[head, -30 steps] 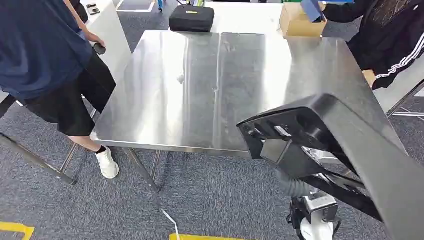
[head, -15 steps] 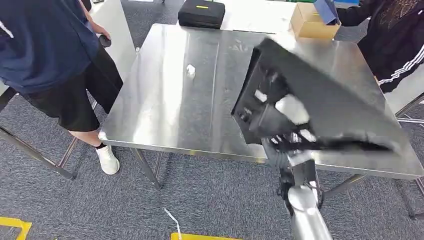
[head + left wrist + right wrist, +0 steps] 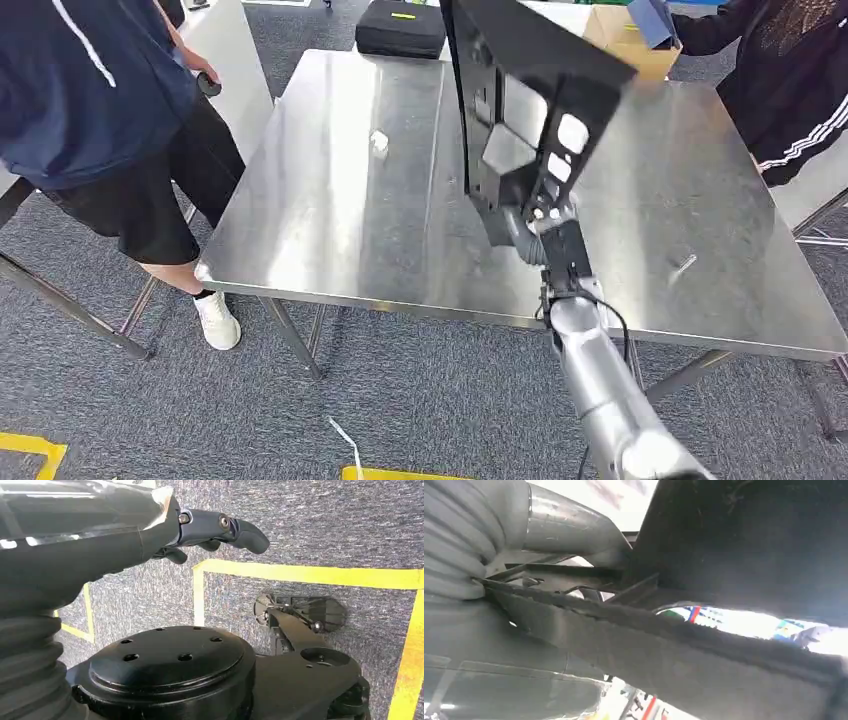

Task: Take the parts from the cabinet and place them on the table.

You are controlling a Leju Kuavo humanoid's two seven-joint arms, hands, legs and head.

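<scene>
black part held high over the steel table

the steel table (image 3: pixel 330 220) takes most of the head view, its near edge running across in front of the robot and its right corner reaching toward the picture's edge. much of its top lies bare on the left and on the right, with grey carpet (image 3: pixel 420 400) open below the near edge.

the black part (image 3: pixel 520 100), a large flat moulded panel, stands tilted over the middle of the table, its upper end cut off by the top of the picture. the right hand (image 3: pixel 535 215) grips its lower edge, fingers closed on it, mostly hidden behind the part; in the right wrist view the part (image 3: pixel 744 545) blocks nearly everything and the fingers cannot be made out.

a person in dark blue (image 3: pixel 90 90) stands just beside the table's left edge, and a person in a black striped sleeve (image 3: pixel 790 90) stands at the far right corner. a black case (image 3: pixel 402 28) and a cardboard box (image 3: pixel 620 45) sit beyond the far edge, the box partly hidden by the part.

the left hand (image 3: pixel 210 530) hangs over the carpet near yellow floor tape (image 3: pixel 305 574), fingers curled loosely, holding nothing.

a small white scrap (image 3: pixel 379 141) lies on the table left of the part.
</scene>
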